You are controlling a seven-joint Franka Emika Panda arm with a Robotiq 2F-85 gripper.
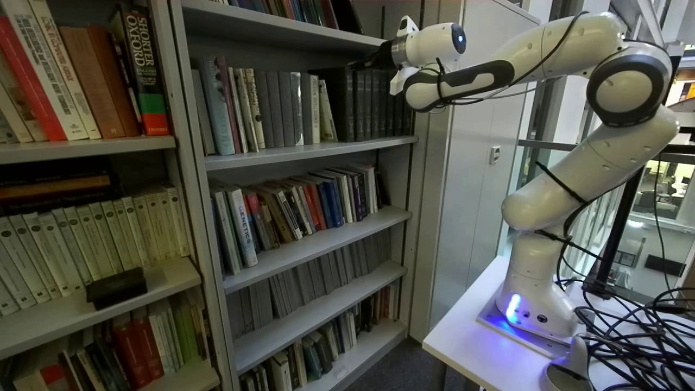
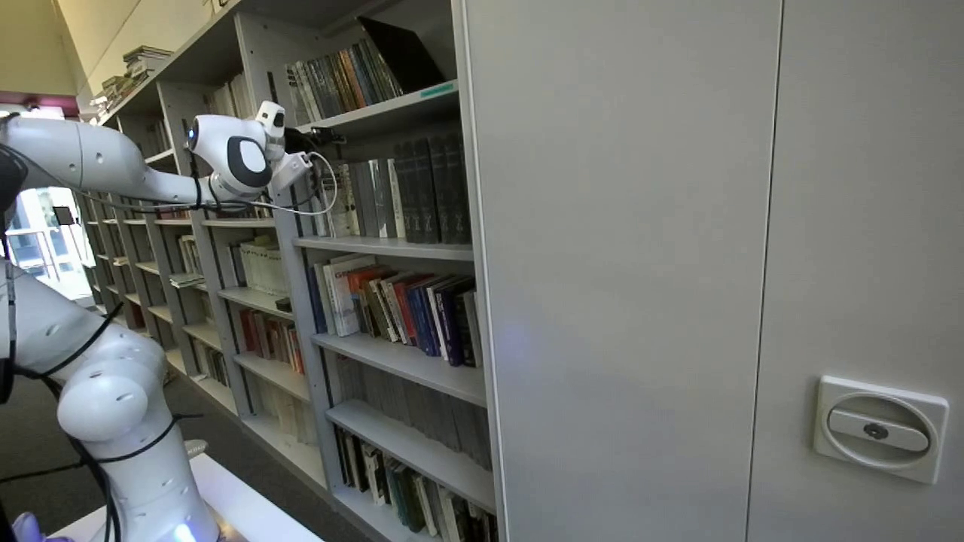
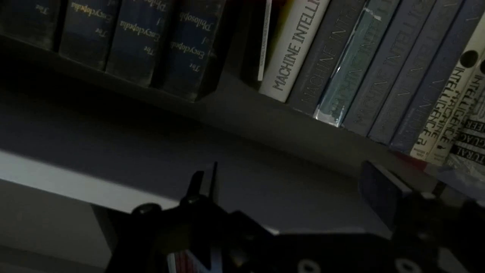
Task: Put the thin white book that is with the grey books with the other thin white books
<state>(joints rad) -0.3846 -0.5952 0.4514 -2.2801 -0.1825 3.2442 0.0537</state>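
On the left side of the row, the other thin white books (image 1: 244, 111) stand close together. Farther right come the grey books (image 1: 282, 108), then a fatter white book (image 3: 294, 51), and then the thin white book (image 3: 265, 40). It is tall and skinny, and it leans, with its top tipped left toward the fatter one; I can't tell if they touch. To its right is some dark space, and then the big dark books (image 1: 374, 103). The gripper (image 3: 288, 174) hangs on the near side, in front of the row and higher than the thin white book. So the book lies farther in and lower down, and I think the one arm (image 1: 592, 163) must dip and reach in to get it. The fingers (image 3: 380, 191) are spread wide, with nothing between them. All these books stand on a flat grey shelf (image 1: 309, 151). The shelf above (image 1: 285, 23) looks very near the gripper, so a bump could happen there. Over on the left I see no clear gap, so pushing the book in may be a tight squeeze.
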